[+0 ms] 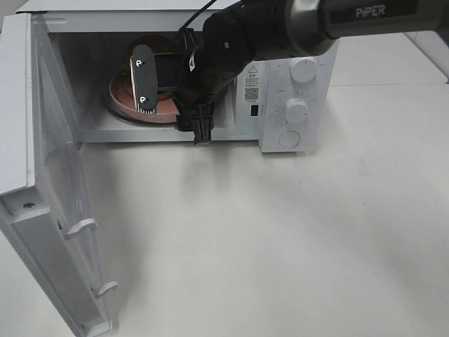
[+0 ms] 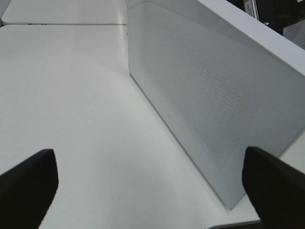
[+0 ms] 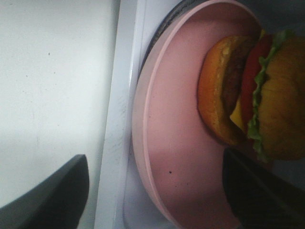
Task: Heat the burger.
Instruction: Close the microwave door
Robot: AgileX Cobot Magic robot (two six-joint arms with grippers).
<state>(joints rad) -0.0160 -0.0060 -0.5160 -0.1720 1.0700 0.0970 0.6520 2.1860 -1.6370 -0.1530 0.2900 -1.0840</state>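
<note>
The burger (image 3: pixel 252 95) stands on a round pink plate (image 3: pixel 176 133) inside the open white microwave (image 1: pixel 280 63). It has a golden-brown bun, green lettuce, red tomato and yellow cheese. In the exterior high view the plate (image 1: pixel 119 98) shows in the cavity, and the burger is almost wholly hidden behind my right gripper (image 1: pixel 149 86). That gripper reaches into the cavity. In the right wrist view it (image 3: pixel 157 195) is open, with its fingers (image 3: pixel 62 191) wide apart on either side of the plate's near rim and nothing held. My left gripper (image 2: pixel 147 186) is open and empty above the table.
The microwave door (image 1: pixel 42 140) stands wide open at the left and reaches toward the table's front edge. Its meshed panel (image 2: pixel 205 95) takes up the right part of the left wrist view. The control panel has two knobs (image 1: pixel 297 109) and a button on the right. The white table (image 1: pixel 280 239) lies in front.
</note>
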